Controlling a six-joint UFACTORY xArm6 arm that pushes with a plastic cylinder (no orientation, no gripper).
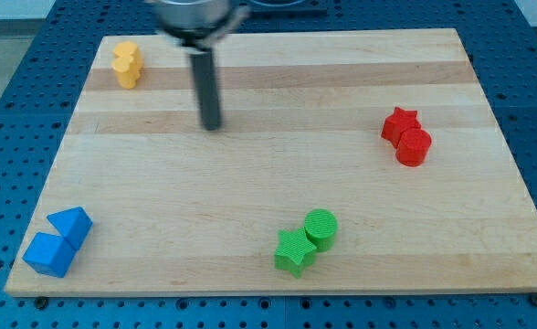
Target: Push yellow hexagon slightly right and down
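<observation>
My tip (213, 125) rests on the wooden desk (250, 210), toward the view's top; the arm carries no pincer. The yellow hexagon (126, 64), touching or overlapping a second yellow block whose shape is unclear, sits near the top-left corner, to the left of my tip and apart from it. A red star (400, 121) touches a red cylinder (414, 146) at the right. A green star (293, 251) touches a green cylinder (321, 226) near the bottom. A blue triangle (71, 222) and a blue cube (48, 254) sit bottom-left.

Bare wood between my tip (213, 125) and the yellow blocks (126, 64) (seemingly two, touching).
</observation>
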